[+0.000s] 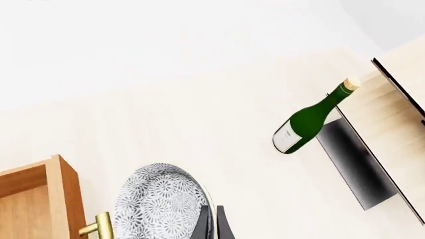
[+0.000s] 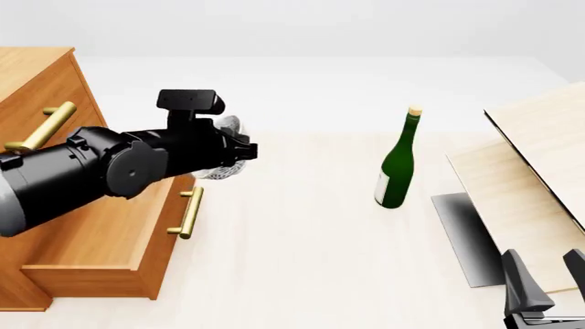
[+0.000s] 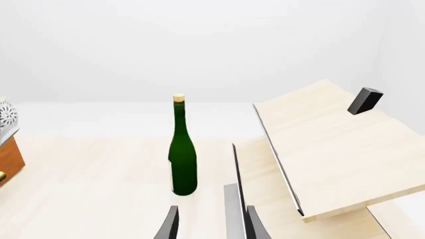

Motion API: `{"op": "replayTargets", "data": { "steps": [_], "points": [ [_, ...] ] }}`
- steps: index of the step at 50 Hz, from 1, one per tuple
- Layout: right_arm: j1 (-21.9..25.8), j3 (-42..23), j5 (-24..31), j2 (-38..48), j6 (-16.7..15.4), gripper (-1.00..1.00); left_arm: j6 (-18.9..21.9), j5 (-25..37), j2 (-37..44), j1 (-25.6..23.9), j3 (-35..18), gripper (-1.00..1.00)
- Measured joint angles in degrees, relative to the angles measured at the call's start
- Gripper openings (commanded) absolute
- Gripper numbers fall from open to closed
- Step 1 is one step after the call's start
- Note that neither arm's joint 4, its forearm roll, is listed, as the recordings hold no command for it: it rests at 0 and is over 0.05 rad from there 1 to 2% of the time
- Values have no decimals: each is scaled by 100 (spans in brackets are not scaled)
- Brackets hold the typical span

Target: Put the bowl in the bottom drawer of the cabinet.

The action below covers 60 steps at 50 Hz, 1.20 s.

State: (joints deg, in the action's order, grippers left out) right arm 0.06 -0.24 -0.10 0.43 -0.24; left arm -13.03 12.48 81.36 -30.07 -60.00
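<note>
Left tool [image 1: 211,224] carries the bowl [image 1: 159,201], its dark fingers pinched on the rim at one side, so the bowl hangs tilted rather than level. In the front view the left arm reaches in from the left and the bowl [image 2: 222,147] shows only as a patterned sliver past the wrist, up in the air and beside the cabinet [image 2: 37,89], above the level of the bottom drawer [image 2: 101,240].

That drawer is pulled out toward the right, with its brass handle [image 2: 189,212] on the front face. From the wrist, the drawer's front edge and open inside [image 1: 30,199] sit just beside the bowl, which looks to be outside the front wall.

To do this step well, I judge the bowl should travel left over the drawer front until it is wholly above the cavity, then come down low before the fingers part, since a rim pinch on a shiny bowl lets it swing and it may roll or bounce if dropped from height. Keep it clear of the handle and the drawer wall.

Farther right stands the green bottle [image 2: 396,168] on the worktop [image 2: 302,260], well apart. The pale wood panel [image 2: 539,171] lies beyond it. Right tool [image 2: 546,281] waits near the right edge, fingers spread and holding nothing.
</note>
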Motion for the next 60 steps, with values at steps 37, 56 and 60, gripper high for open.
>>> {"op": "replayTargets", "data": {
  "steps": [37, 56, 60],
  "points": [
    [-9, -2, 7, -8, 0, 100, 102, 93, -854, 852, 650, -100],
    [-9, 1, 6, -10, 0, 100, -42, -131, -1316, 1293, 1201, -100],
    [-9, 2, 5, -9, 0, 100, -76, -192, -1412, 1371, 1316, -100]
  ]
}}
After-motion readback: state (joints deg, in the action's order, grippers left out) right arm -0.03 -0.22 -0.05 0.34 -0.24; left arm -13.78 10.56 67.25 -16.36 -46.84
